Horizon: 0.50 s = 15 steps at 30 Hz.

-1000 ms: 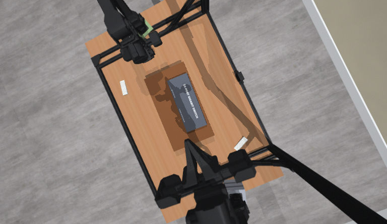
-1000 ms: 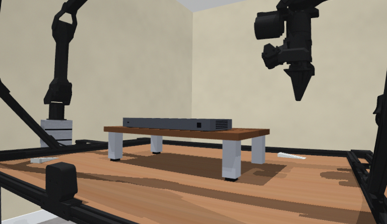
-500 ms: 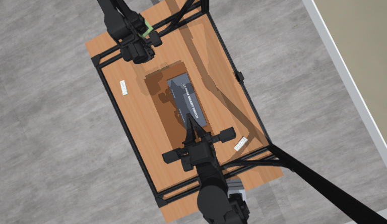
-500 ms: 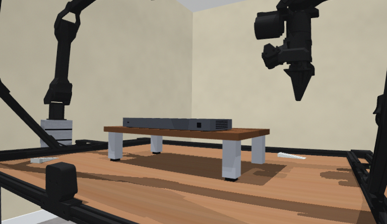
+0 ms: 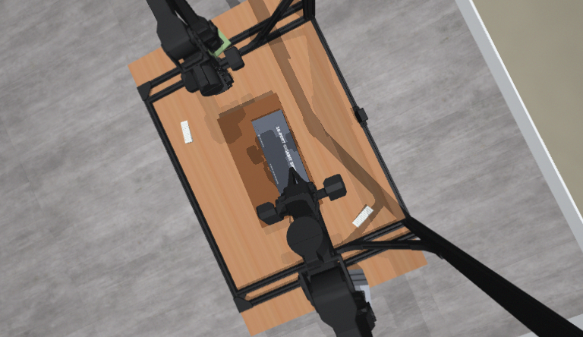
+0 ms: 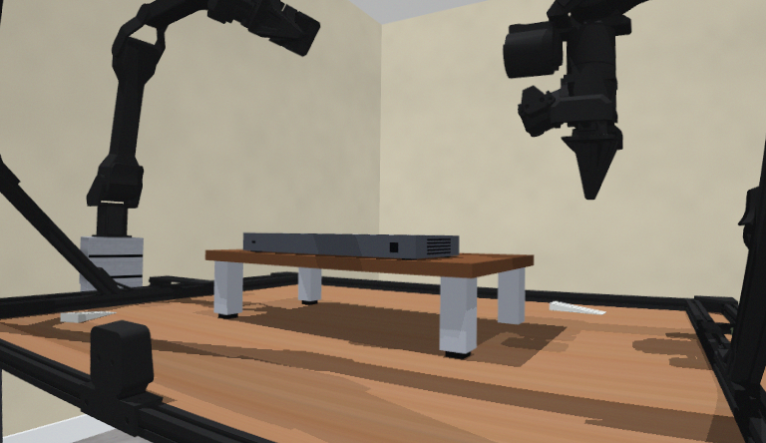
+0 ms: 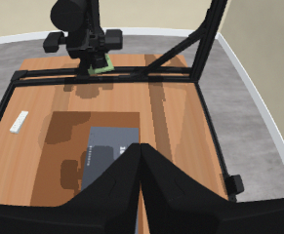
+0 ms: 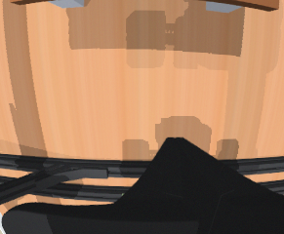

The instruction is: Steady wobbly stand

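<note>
The stand [image 5: 241, 144] [image 6: 503, 260] [image 7: 59, 146] has a brown top and pale legs. In the exterior view, three legs end in black feet; the far right leg [image 6: 511, 294] shows none, and any gap under it is too small to tell. The network switch [image 5: 272, 144] [image 6: 333, 244] [image 7: 109, 146] lies on the top. One white wedge [image 5: 186, 132] [image 6: 575, 307] [image 7: 19, 122] lies beyond that leg, the other wedge [image 5: 362, 215] [image 6: 76, 317] off the opposite end. My left gripper [image 5: 292, 170] [image 7: 140, 150] is shut and empty, high above the switch. My right gripper [image 6: 590, 197] [image 8: 174, 145] is shut and empty, above the table past the stand's end.
A black frame [image 5: 189, 187] [image 6: 714, 347] [image 7: 117, 78] runs around the table top. A black block [image 5: 360, 114] [image 6: 121, 356] [image 7: 234, 184] sits on one long rail. Slanting black posts rise at two frame corners. A green part [image 5: 222, 43] [image 7: 102, 68] shows by the right arm.
</note>
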Each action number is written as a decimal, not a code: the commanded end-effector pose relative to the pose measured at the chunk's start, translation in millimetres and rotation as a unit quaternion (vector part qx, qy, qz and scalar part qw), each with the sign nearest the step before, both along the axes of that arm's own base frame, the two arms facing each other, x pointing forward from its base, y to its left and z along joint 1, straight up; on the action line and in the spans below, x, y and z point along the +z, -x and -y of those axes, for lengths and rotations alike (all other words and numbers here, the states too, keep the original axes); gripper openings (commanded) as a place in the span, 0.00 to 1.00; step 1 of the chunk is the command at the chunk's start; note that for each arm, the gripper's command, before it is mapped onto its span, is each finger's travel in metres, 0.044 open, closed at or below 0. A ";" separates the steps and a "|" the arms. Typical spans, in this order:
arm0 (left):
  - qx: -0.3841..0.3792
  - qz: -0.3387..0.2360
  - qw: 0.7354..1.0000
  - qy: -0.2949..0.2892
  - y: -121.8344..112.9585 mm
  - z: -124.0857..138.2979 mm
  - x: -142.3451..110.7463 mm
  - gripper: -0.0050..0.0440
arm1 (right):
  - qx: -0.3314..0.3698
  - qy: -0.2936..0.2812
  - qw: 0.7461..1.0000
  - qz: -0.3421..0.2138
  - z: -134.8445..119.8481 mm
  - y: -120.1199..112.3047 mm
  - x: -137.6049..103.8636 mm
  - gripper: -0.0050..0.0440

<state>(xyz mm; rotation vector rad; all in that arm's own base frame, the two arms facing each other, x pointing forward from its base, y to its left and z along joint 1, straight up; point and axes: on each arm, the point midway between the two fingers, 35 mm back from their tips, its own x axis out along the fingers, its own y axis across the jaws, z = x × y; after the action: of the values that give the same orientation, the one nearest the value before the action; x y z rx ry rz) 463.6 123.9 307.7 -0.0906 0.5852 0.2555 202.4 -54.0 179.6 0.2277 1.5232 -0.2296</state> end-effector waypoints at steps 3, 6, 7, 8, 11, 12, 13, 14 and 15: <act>0.000 -0.114 0.993 0.030 8.1 2.8 -74.4 0.10 | 0.000 0.000 1.000 0.000 0.0 0.0 0.0 0.10; 0.000 -0.114 0.993 0.030 8.1 2.8 -74.4 0.10 | 0.000 0.000 1.000 0.000 0.0 0.0 0.0 0.10; 0.000 -0.114 0.993 0.030 8.1 2.8 -74.4 0.10 | 0.000 0.000 1.000 0.000 0.0 0.0 0.0 0.10; -0.001 -0.115 0.993 0.031 10.5 3.4 -72.6 0.10 | 0.000 0.000 1.000 0.000 0.0 0.0 0.0 0.10; -0.001 -0.187 0.981 0.050 25.1 7.7 -111.8 0.10 | 0.000 0.000 1.000 0.000 0.0 0.0 0.0 0.10; -0.001 -0.211 0.976 0.056 30.8 9.3 -124.1 0.10 | 0.000 0.000 1.000 0.000 0.0 0.0 0.0 0.10; -0.001 -0.235 0.970 0.063 36.9 11.1 -135.9 0.10 | 0.000 0.000 1.000 0.000 0.0 0.0 0.0 0.10; -0.001 -0.259 0.964 0.069 43.5 13.0 -147.3 0.10 | 0.000 0.000 1.000 0.000 0.0 0.0 0.0 0.10; -0.001 -0.282 0.956 0.075 50.3 14.9 -158.3 0.10 | 0.000 0.000 1.000 0.000 0.0 0.0 0.0 0.10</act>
<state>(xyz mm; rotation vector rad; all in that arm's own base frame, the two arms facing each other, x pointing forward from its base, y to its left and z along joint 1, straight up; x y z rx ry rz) 432.3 114.5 200.3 -0.1425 0.9890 0.2419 202.4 -54.0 179.6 0.2277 1.5232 -0.2296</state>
